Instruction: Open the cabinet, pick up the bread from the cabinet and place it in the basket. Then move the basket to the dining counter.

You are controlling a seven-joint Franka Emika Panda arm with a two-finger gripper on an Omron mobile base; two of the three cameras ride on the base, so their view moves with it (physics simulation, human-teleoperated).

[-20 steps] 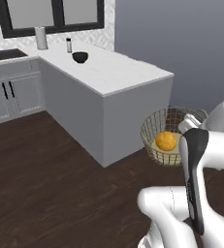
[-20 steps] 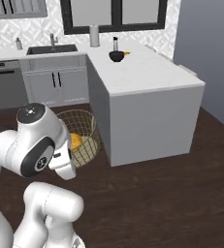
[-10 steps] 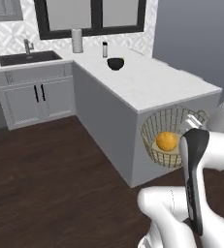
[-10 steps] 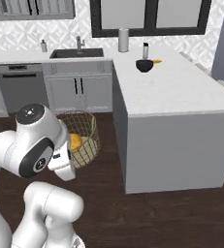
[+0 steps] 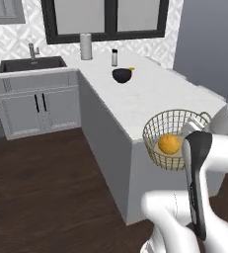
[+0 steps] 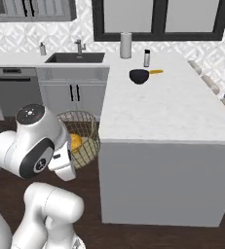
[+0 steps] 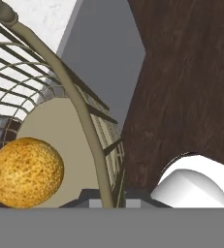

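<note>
At the rim of the basket [image 7: 91,131], the tool [image 7: 106,201] sits clamped on the wire edge, its two tips on either side of the thick rim so the whole bowl hangs from that one pinch. Just inside the tool's reach, on the basket's flat bottom, the bread [image 7: 24,172] rests loose; carried low and level like this it seems unlikely to roll out. In the left base view the basket [image 5: 177,141] floats off the floor, level with the corner of the dining tabletop [image 5: 150,99], with the bread [image 5: 169,144] settled in it. The grip on the rim rather than underneath probably leaves the base free to be set down flat. Farther from the tool, well along the tabletop, a dark bowl [image 5: 122,75] and a small bottle [image 5: 114,57] stand near the window, leaving the near end bare for a landing spot.
</note>
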